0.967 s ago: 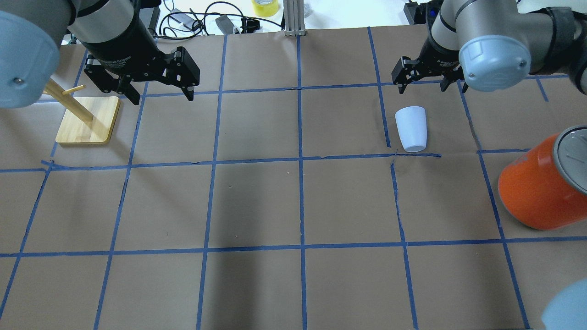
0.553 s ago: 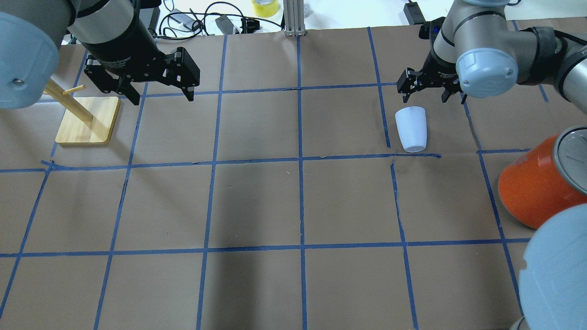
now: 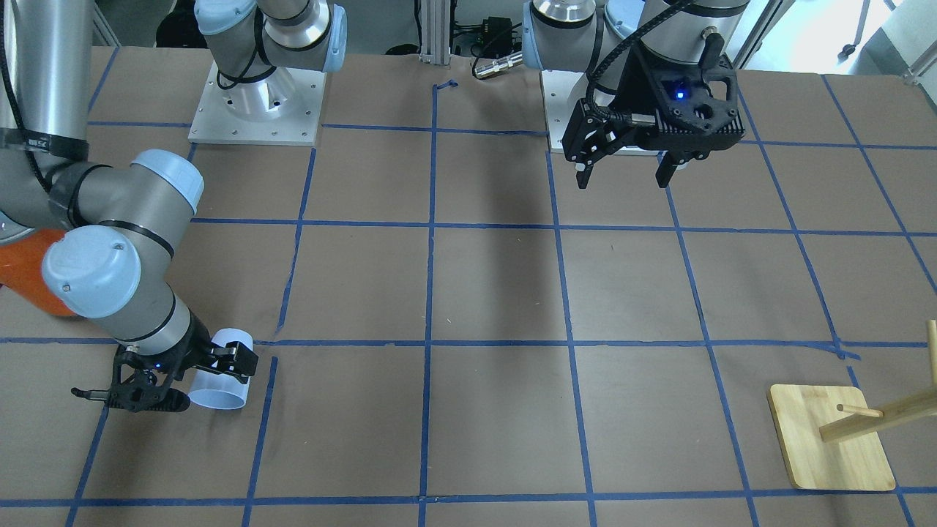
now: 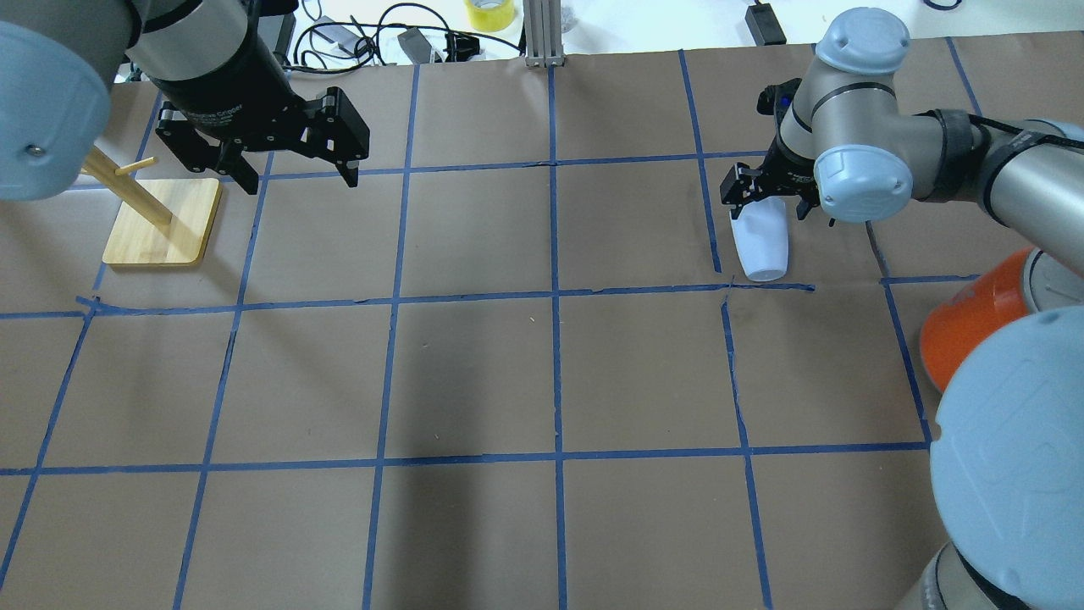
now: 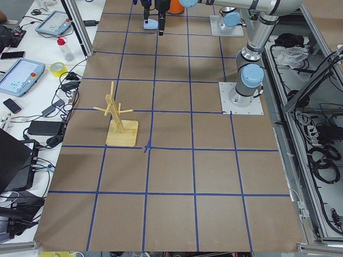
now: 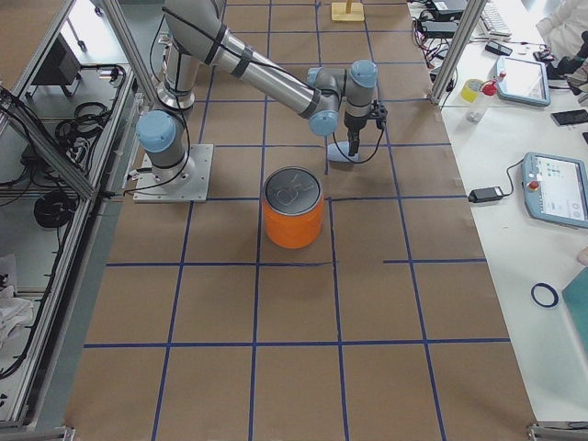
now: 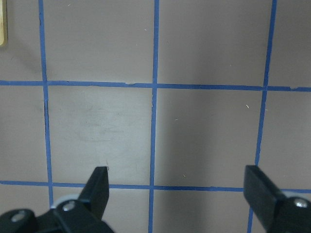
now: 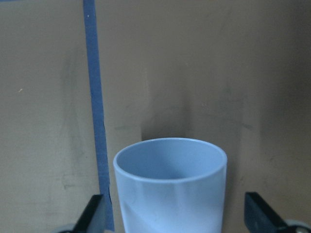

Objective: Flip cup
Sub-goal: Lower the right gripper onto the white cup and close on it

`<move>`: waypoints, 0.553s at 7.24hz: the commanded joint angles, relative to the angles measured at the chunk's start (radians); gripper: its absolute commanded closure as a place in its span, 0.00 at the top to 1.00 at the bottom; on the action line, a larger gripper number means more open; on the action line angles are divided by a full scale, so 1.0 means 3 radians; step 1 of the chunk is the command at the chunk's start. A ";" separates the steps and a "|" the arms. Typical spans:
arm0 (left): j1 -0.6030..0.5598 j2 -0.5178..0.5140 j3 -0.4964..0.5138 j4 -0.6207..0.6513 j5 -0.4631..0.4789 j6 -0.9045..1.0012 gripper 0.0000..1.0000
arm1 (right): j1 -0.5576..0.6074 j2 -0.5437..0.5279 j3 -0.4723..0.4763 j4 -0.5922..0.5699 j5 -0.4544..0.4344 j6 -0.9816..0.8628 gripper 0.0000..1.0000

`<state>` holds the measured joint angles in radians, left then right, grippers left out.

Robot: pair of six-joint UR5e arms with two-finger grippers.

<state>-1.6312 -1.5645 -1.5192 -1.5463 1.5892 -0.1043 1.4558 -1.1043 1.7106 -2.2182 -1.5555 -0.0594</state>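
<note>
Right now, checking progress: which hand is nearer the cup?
Right. The right hand, open, is just above the cup; the left hand hangs open, far across the table.

Brown table [image 4: 474, 373], blue tape grid [image 4: 555, 294]

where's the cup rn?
Overhead view, right side: the cup lies on the table just under the open right gripper, up and left of the orange can.

Overhead: right gripper [image 4: 765, 203] covers cup's [image 4: 762, 246] far end; can [image 4: 965, 339] at picture's right edge partly behind right arm. Front view clips rack [image 3: 831, 439] at frame edge. Right wrist view crops cup's near end.
</note>
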 commanded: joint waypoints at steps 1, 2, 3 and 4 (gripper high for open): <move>0.0002 0.0004 0.0002 0.0000 0.0000 0.0000 1.00 | 0.0000 0.0162 0.0015 -0.0178 0.0000 0.0004 1.00; -0.0003 -0.0001 -0.0003 0.0000 0.0000 0.0000 1.00 | 0.0000 0.0163 0.0010 -0.0179 0.0000 -0.0001 1.00; -0.0003 0.0004 0.0002 0.0000 0.0000 0.0000 1.00 | 0.0000 0.0188 0.0005 -0.0184 0.0000 -0.0001 1.00; 0.0002 0.0005 -0.0003 0.0000 0.0000 0.0000 1.00 | 0.0000 0.0219 0.0004 -0.0239 0.0000 -0.0007 1.00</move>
<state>-1.6317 -1.5636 -1.5193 -1.5462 1.5892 -0.1043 1.4558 -1.0496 1.7127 -2.2752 -1.5555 -0.0600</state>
